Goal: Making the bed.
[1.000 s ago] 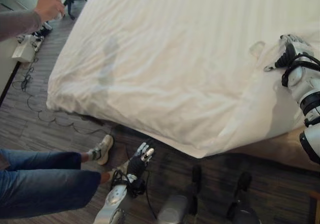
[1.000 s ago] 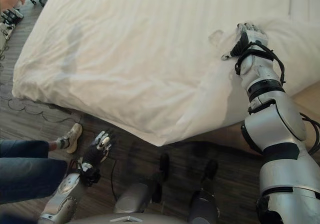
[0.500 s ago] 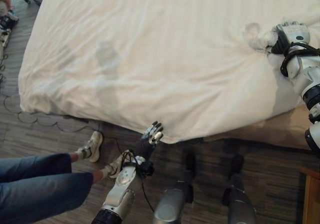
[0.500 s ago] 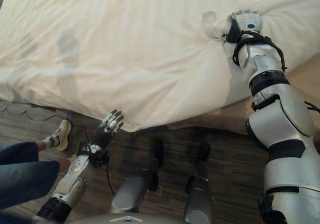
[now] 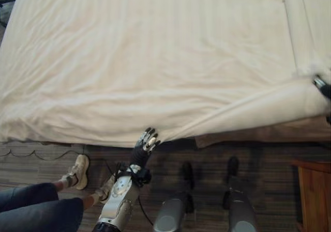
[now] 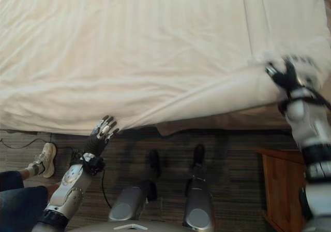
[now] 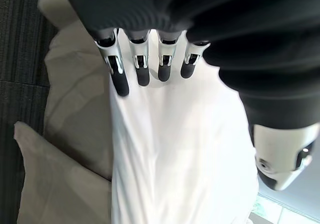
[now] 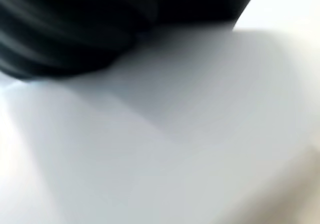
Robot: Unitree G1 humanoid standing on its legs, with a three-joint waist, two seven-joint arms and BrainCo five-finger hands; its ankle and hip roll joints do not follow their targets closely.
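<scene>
A white sheet (image 5: 155, 61) covers the wide bed and hangs over its near edge. My right hand (image 6: 294, 72) is at the bed's right near corner, shut on a bunch of the sheet. A taut fold (image 6: 207, 100) runs from that hand leftward along the near edge. My left hand (image 5: 145, 142) is raised just under the hanging hem in the middle, fingers (image 7: 120, 79) straight and open, their tips at the cloth (image 7: 170, 149). The right wrist view is pressed close against white cloth (image 8: 200, 149).
A person's legs in blue jeans (image 5: 31, 211) and white shoes (image 5: 78, 171) stand on the dark striped carpet at the lower left. A wooden piece of furniture (image 6: 282, 190) stands at the lower right. A thin cable (image 5: 31, 153) lies along the bed's left foot.
The camera has swung right. My right hand has closed on the sheet and pulled it to the bed's right near corner, drawing a taut fold. My left hand has shifted a little at the hem.
</scene>
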